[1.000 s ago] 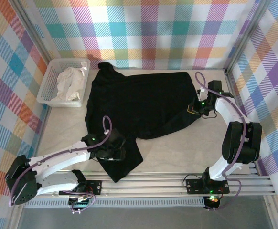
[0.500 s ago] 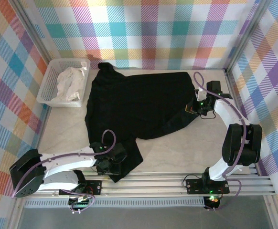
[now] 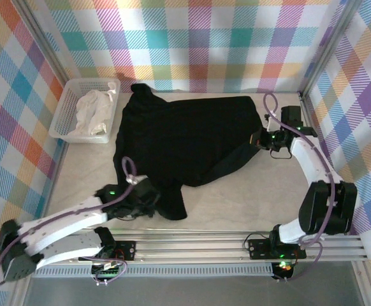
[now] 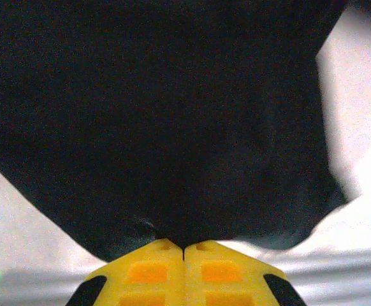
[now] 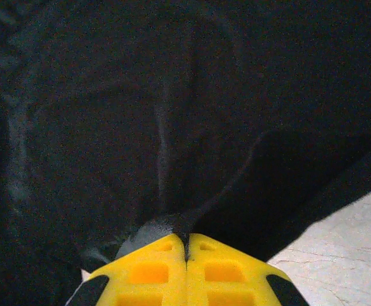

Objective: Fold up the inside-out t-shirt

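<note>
We get bright, even light from above in the top view, with soft shadows. In our wrist views the black t-shirt [image 4: 173, 115] swallows detail; the left one is blurred, the table [image 4: 364, 95] glaring white at right.

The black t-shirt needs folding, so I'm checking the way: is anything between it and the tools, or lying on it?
Nothing visible. The left tool and right tool are each shut on the black t-shirt, and nothing lies on it. The basket of white cloth sits beside its far-left corner.
</note>
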